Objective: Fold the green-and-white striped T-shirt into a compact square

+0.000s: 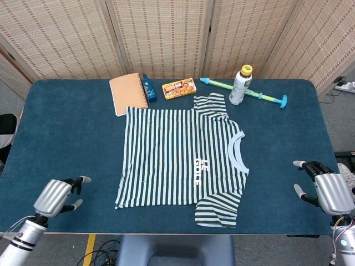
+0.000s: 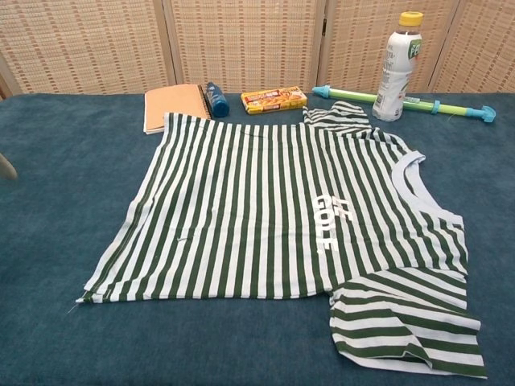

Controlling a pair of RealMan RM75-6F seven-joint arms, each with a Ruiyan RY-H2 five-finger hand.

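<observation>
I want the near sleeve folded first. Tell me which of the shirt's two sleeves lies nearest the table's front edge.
The sleeve below the white chest lettering, at the front edge. The other sleeve lies far back, beside the bottle.

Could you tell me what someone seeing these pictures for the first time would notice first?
The green-and-white striped T-shirt dominates, spread flat and unfolded in the middle of the blue table, its collar toward the right. Next come the two metallic hands at the near corners, the left hand and right hand, both holding nothing and apart from the shirt. Along the far edge sit a notebook, a snack box and a bottle.
</observation>
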